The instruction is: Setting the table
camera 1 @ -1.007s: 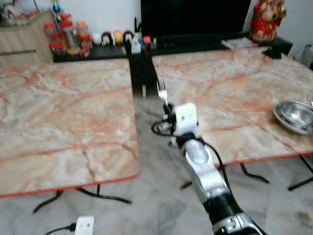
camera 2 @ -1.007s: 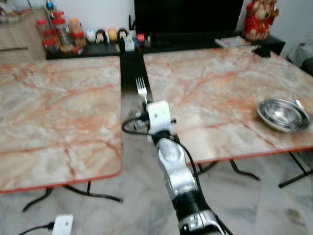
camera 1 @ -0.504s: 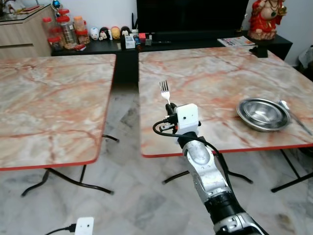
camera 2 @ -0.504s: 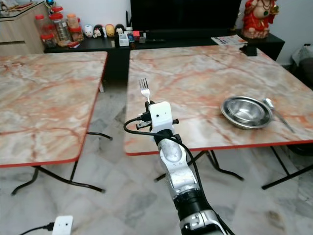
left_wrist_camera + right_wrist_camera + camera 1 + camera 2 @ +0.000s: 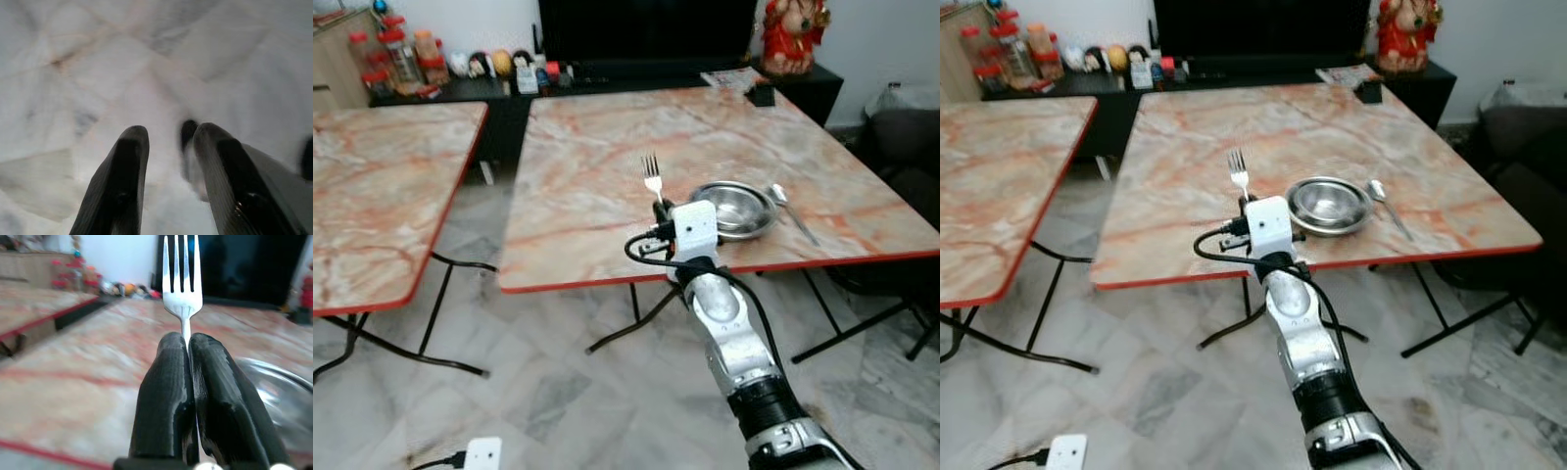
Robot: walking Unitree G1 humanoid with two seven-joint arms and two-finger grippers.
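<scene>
Fork [image 5: 182,269], tines up, is pinched between the right gripper [image 5: 188,340] fingers above the marble table [image 5: 597,157] edge, just beside a steel bowl [image 5: 734,208]. Left gripper [image 5: 166,134] hangs parted over floor. No writing is legible.

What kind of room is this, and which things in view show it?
Probably a living and dining room in a home: a large dark TV screen against the wall, marble-patterned folding tables, and a steel bowl with a spoon laid for eating.

Head stereo downward; wrist views close-up.
</scene>
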